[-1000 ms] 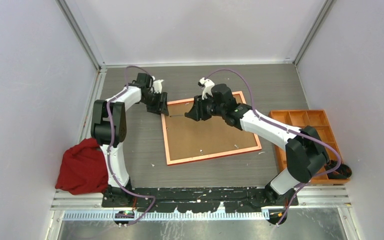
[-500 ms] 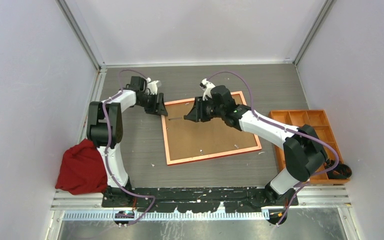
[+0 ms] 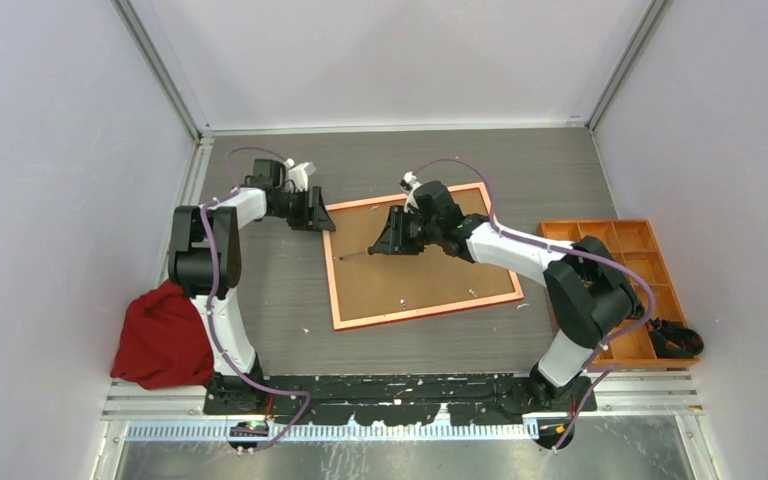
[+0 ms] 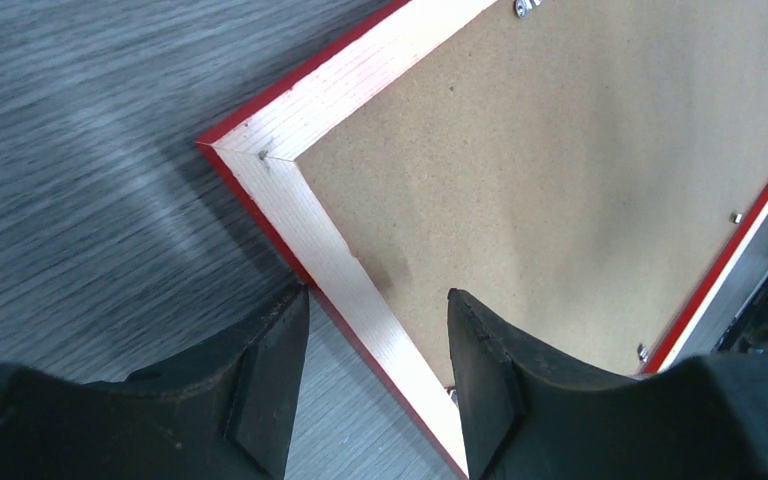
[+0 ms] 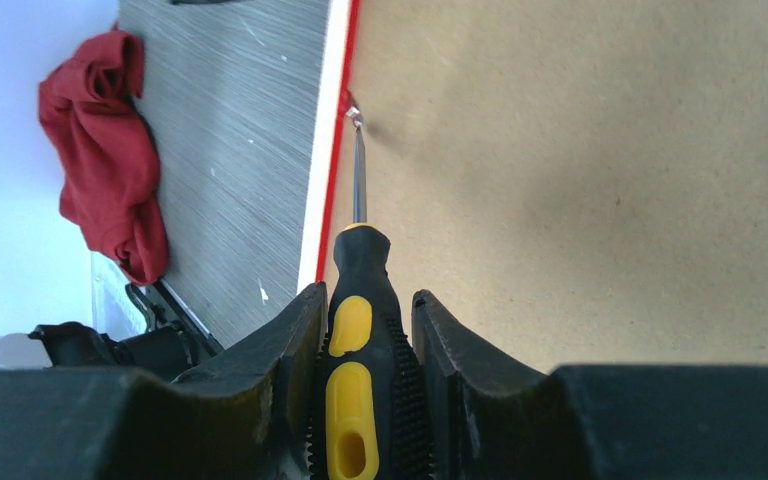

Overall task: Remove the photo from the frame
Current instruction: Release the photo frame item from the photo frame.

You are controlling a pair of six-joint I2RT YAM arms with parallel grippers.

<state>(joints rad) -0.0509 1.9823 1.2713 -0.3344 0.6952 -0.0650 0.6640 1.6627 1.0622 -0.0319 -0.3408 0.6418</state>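
Frame [image 4: 330,250] rail between parted left jaws — right jaws tight on screwdriver [image 5: 358,300]

The frame [image 3: 430,311] lies face down mid-worktop [image 3: 280,290], backing board [image 3: 420,270] uppermost. A cloth [image 3: 165,335] sits left of it, nearer the front edge — a compartment tray [image 3: 600,223] right. A screwdriver [image 5: 358,270] tip is just short of the frame's left rail.

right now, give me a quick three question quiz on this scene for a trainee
1. True or false: the frame lies face down, backing board up.
2. The right fingers hold: A) a screwdriver B) a pen C) nothing
3. Which arm's fingers stand open astride the frame's rail near a corner?
Key: 1 true; 2 A; 3 the left fingers
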